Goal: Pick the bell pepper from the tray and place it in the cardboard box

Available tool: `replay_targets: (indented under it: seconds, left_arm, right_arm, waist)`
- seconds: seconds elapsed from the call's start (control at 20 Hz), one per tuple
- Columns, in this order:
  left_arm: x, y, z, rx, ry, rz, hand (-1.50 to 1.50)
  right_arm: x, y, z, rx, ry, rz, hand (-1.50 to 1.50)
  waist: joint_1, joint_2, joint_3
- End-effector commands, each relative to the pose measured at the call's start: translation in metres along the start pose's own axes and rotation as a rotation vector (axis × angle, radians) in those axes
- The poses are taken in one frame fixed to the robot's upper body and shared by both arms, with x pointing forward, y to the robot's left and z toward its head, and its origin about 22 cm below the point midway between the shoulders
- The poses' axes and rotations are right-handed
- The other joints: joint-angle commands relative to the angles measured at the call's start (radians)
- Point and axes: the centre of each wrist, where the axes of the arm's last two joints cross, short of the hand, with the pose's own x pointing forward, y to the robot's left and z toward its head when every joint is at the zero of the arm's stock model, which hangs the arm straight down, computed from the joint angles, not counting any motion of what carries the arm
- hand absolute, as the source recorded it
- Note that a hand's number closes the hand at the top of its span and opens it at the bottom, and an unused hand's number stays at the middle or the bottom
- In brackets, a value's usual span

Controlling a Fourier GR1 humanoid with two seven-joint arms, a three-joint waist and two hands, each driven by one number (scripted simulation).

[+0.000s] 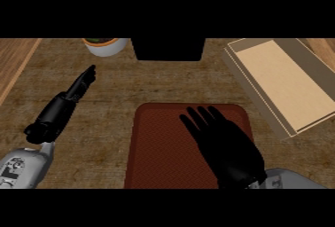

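The robot's right hand [226, 148] lies over the right half of the reddish-brown tray [160, 146], back upward. Its fingers [200, 117] are stretched forward and slightly spread, pointing toward the tray's far edge, and they are curled round nothing that can be seen. The bell pepper shows nowhere in the head view. The bare left part of the tray carries nothing, and whether the pepper sits hidden beneath the right hand cannot be told. The tray is a rounded rectangle on the speckled brown counter [111, 111], near the lower middle of the view, with its long sides running away from the robot. The cardboard box [285, 80] stands to the right of the tray and farther back, apart from it and turned at an angle. It is open at the top, with a pale bare floor showing inside its low walls. The left hand [82, 84] is well to the left of the tray, above the counter. Its fingers are straight and held together, pointing away from the robot and a little to the right, and they hold nothing. At the far edge of the counter a white pot [104, 46] with greenery stands beyond the left hand, and a black block [169, 48] sits just to its right.
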Motion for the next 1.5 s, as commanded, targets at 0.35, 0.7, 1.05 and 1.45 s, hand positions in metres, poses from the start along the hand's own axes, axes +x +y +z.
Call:
replay_targets:
  seconds: [0.35,0.7,1.05,1.45]
  left_arm:
    - [-0.006,0.008,0.006,0.018,0.002,-0.010,0.00]
    - [-0.007,-0.008,0.009,0.016,-0.006,-0.006,0.00]
    - [0.010,0.012,-0.017,0.024,-0.004,-0.001,0.00]
    - [-0.009,-0.001,0.001,0.019,0.016,0.001,0.00]
  right_arm:
    - [0.021,0.032,-0.017,0.101,0.113,0.038,-1.50]
    - [0.037,0.044,-0.039,0.040,0.153,0.061,-1.50]
    - [0.029,0.057,-0.052,0.064,0.186,0.128,-1.50]
    - [0.016,0.067,-0.073,0.094,0.184,0.105,-1.50]
  waist:
    - [-0.012,0.000,0.002]
    - [-0.008,0.001,0.002]
    - [-0.015,0.002,0.002]
    - [-0.011,0.001,0.002]
